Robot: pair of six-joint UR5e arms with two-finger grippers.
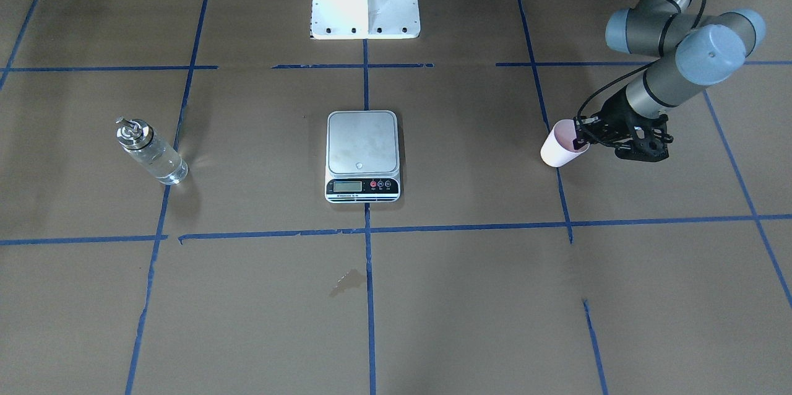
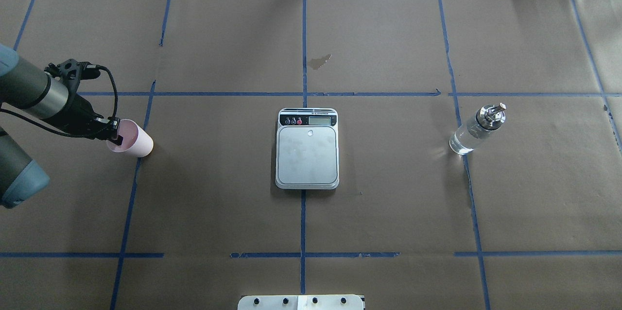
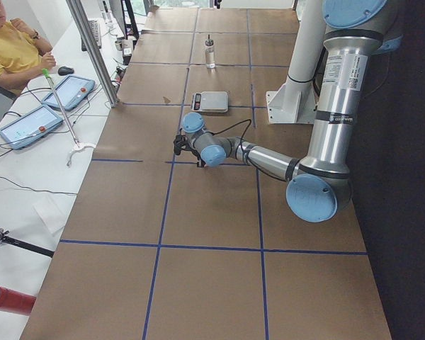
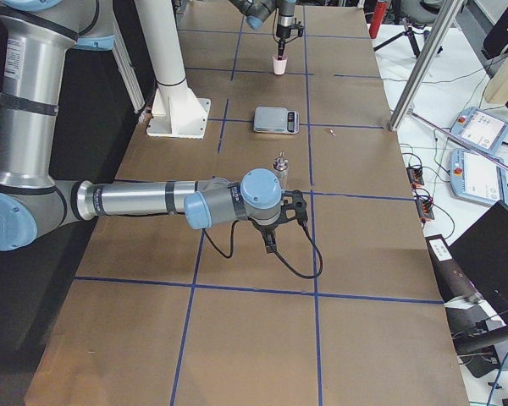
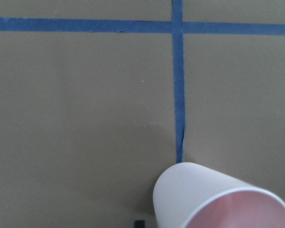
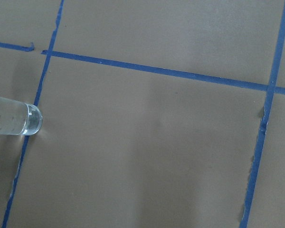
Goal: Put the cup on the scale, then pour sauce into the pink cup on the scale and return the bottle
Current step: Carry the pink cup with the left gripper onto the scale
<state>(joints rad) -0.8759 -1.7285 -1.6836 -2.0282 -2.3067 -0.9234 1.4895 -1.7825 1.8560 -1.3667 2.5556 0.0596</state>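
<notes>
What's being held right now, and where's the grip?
The left gripper pinches the pink cup at its rim, one finger inside; the bottle stands free.

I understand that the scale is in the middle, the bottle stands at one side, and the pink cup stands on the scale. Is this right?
Only the cup is wrong. The overhead exterior view shows the cup well apart from the scale, at the left gripper. The bottle stands at the other side.

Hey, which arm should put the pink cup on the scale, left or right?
Left. Its pincer is at the cup, one finger inside the rim. The right pincer hangs on the far side of the scale, out beyond the bottle.
</notes>
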